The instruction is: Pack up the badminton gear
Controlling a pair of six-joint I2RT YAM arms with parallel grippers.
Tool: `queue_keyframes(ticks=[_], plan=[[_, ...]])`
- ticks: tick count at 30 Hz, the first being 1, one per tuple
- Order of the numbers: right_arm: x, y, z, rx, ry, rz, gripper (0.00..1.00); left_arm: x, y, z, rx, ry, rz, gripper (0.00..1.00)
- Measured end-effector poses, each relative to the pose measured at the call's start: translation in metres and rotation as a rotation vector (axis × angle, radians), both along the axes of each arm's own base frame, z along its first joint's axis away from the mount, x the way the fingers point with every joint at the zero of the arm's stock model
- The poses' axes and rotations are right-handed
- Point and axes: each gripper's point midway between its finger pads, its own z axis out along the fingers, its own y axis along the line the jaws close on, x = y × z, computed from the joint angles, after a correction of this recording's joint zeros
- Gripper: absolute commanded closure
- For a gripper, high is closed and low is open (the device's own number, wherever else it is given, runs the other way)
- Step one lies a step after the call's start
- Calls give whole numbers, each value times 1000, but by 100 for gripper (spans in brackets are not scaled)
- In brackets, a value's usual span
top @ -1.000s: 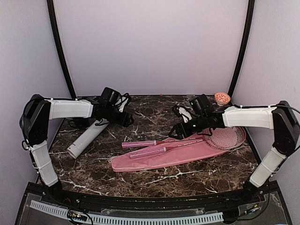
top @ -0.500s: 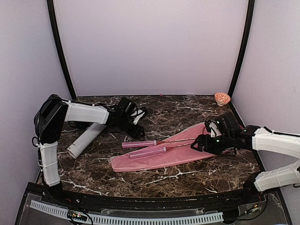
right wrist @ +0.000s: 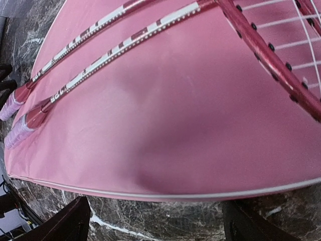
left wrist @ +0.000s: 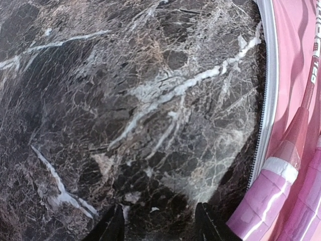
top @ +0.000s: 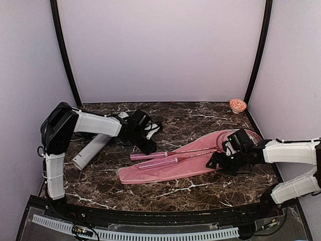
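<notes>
- Pink cover (top: 190, 168) lies with its long axis left-right and its narrow end to the left; the right gripper (top: 216, 161) is at its near edge, fingers spread, empty.
- Two rackets (top: 155, 155) rest on it, handles pointing left, just beside the left gripper (top: 150, 145), whose fingers are parted and empty.
- Grey tube (top: 93, 149) lies diagonally at the far left.

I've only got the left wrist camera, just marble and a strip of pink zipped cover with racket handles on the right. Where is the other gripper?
Observer: The right gripper hangs open over the near edge of the large pink racket-shaped cover, at its wide end, holding nothing.
Operator: Are the rackets inside that cover?
Observer: No. Both pink-handled rackets lie on top of it, with their heads at the wide end.
Operator: And the tube?
Observer: The long pale grey tube lies on the dark marble table to the left of your left gripper. Its far end is under that arm.
</notes>
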Motion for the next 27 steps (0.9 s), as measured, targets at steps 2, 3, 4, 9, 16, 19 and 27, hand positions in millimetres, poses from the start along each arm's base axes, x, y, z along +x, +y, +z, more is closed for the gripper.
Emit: queue_keyframes(ticks=[2, 3, 4, 9, 16, 19, 27], plan=[[7, 0, 0, 1, -9, -4, 8, -4, -2, -1, 10, 1, -12, 53], [11, 1, 0, 2, -9, -6, 9, -7, -3, -2, 15, 1, -19, 54], [15, 1, 0, -1, -10, -4, 9, -9, -5, -3, 20, 1, -26, 55], [35, 2, 0, -22, -30, 16, 10, -28, -2, -8, 26, 9, -36, 57], [62, 10, -2, -53, -62, 80, 19, -82, 11, -10, 37, 45, -66, 57], [75, 17, -2, -45, -80, 106, 20, -106, 8, -9, 36, 60, -92, 57], [113, 44, 0, 0, -123, 168, 25, -150, -13, -10, 15, 85, -147, 56]])
